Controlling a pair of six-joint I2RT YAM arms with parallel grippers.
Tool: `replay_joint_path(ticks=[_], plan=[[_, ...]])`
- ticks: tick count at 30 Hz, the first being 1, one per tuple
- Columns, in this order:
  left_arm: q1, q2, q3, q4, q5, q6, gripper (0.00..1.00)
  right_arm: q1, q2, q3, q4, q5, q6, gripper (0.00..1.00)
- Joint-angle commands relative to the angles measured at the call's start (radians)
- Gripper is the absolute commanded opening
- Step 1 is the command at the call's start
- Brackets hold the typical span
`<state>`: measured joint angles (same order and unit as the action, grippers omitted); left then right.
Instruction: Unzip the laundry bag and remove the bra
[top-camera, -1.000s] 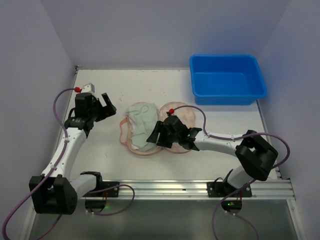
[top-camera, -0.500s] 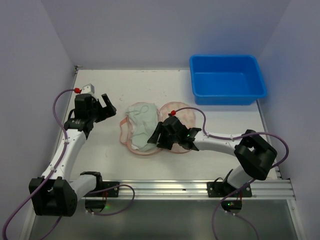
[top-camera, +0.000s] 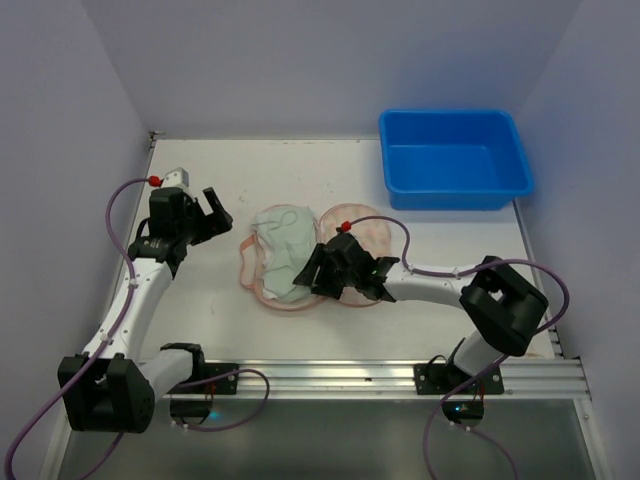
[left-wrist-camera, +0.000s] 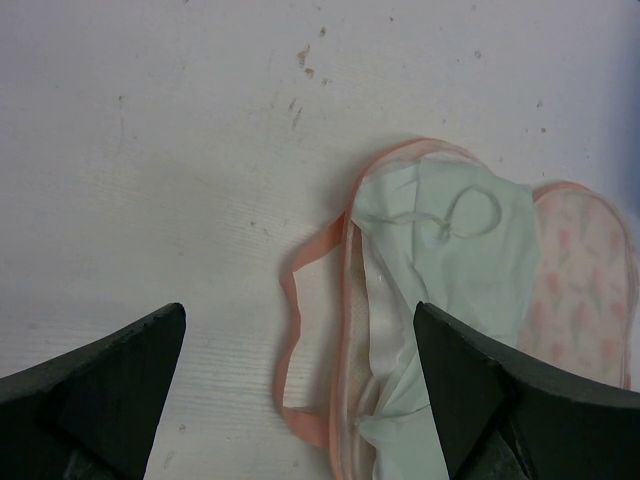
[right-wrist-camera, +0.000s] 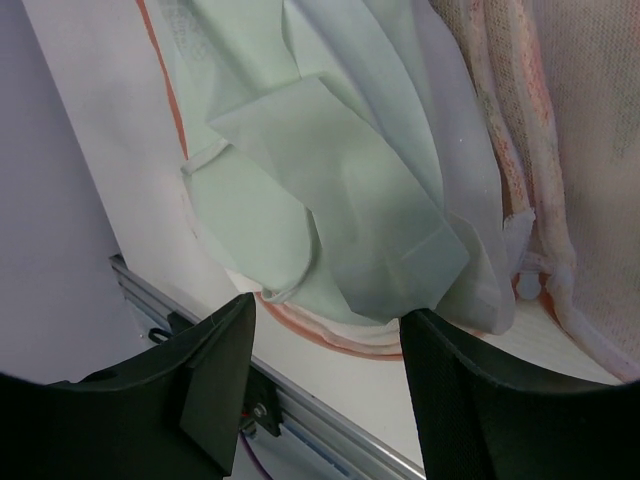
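White tabletop (top-camera: 230, 170), lightly scuffed. Laundry bag (top-camera: 378, 238) lies unzipped near the centre, its pink strap (left-wrist-camera: 310, 252) flat on the surface. Blue tub (top-camera: 455, 160) occupies the far right corner.

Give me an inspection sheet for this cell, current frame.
Surface: white table, a few small dark specks in the left wrist view.
Job's things: laundry bag lies unzipped and open at centre. The bra is exposed, crumpled over the bag's left half and not yet lifted out.
Clutter: blue tub at the far right corner, apart from the bag.
Grippers: left gripper open, holding nothing, left of the bag. Right gripper open, low over the bra; contact unclear.
Cables: purple cables loop along both arms, one arching over the bag's right half.
Surroundings: plain lavender walls, metal rail at the near edge.
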<state>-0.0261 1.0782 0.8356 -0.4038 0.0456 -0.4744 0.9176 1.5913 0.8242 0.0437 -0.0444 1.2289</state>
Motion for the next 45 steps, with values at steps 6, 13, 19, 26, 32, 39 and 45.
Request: replay_joint_path(ticks=[6, 13, 19, 26, 32, 39, 45], plan=[[0.011, -0.015, -0.007, 0.045, -0.003, 0.026, 1.0, -0.014, 0.041, 0.004, 0.061, 0.018, 0.024, 0.61], [0.011, -0.009, -0.009, 0.045, 0.0, 0.026, 1.0, -0.023, 0.076, 0.006, 0.039, 0.005, 0.047, 0.61], [0.012, -0.008, -0.01, 0.046, 0.005, 0.026, 1.0, -0.034, 0.059, -0.014, 0.038, 0.02, 0.046, 0.59], [0.012, -0.006, -0.012, 0.045, 0.007, 0.025, 1.0, -0.036, 0.073, 0.003, 0.059, 0.008, 0.029, 0.46], [0.012, -0.008, -0.012, 0.046, 0.01, 0.025, 1.0, -0.036, 0.073, 0.016, 0.042, 0.035, 0.003, 0.1], [0.012, -0.012, -0.013, 0.046, 0.011, 0.026, 1.0, -0.036, -0.023, 0.056, -0.01, 0.038, -0.118, 0.0], [0.012, -0.012, -0.015, 0.046, 0.007, 0.026, 1.0, -0.037, -0.154, 0.19, -0.146, -0.012, -0.276, 0.0]])
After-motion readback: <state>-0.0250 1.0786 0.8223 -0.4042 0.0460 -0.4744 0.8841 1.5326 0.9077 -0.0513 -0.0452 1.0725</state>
